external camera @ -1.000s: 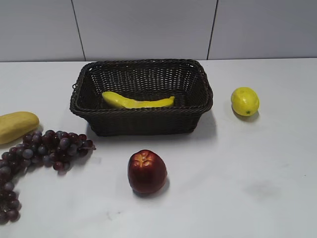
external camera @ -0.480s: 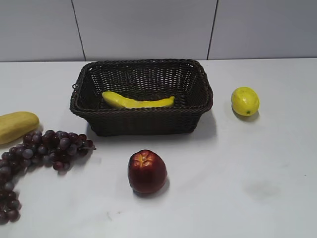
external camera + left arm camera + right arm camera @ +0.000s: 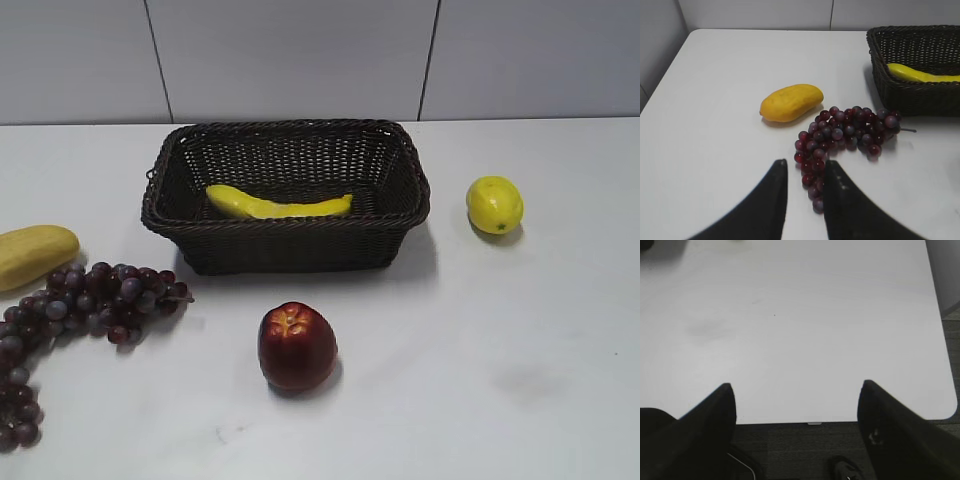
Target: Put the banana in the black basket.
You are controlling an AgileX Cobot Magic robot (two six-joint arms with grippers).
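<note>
Banana point(image 3: 277, 205) remains unmoved inside black basket point(image 3: 290, 250); nothing else has shifted.

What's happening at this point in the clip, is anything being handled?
Nothing is being held. The long curved yellow banana lies inside the dark woven wicker basket, so the placing looks done. The left gripper hangs above the white table, near the bunch of dark red grapes, jaws narrowly apart and empty. The right gripper is wide open over bare table at its near edge. Neither arm shows in the exterior view.
</note>
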